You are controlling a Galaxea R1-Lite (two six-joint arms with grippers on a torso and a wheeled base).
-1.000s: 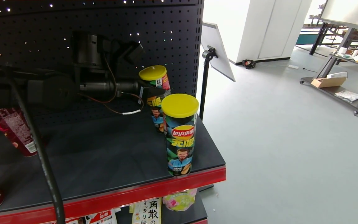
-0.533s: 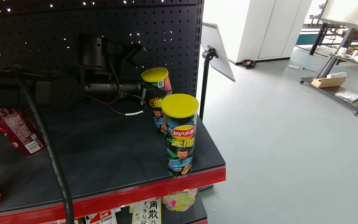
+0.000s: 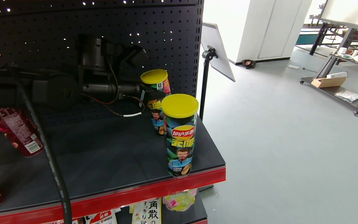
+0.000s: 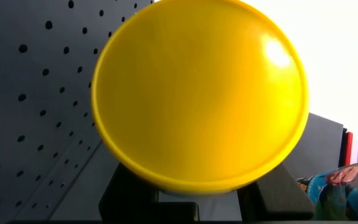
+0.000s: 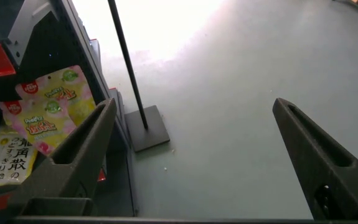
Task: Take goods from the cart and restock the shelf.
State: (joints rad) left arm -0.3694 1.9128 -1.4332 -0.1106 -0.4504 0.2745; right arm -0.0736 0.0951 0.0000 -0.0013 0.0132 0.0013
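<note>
Holding the rear chip can upright at the shelf's back, your left gripper clamps its side, likely to seat it behind the front can. Your right gripper: spread wide, empty, over the floor.

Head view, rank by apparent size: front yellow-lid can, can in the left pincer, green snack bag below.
1. Front can
2. Held can in left pincer, likely identical, just farther
3. Green bag, partly hidden
</note>
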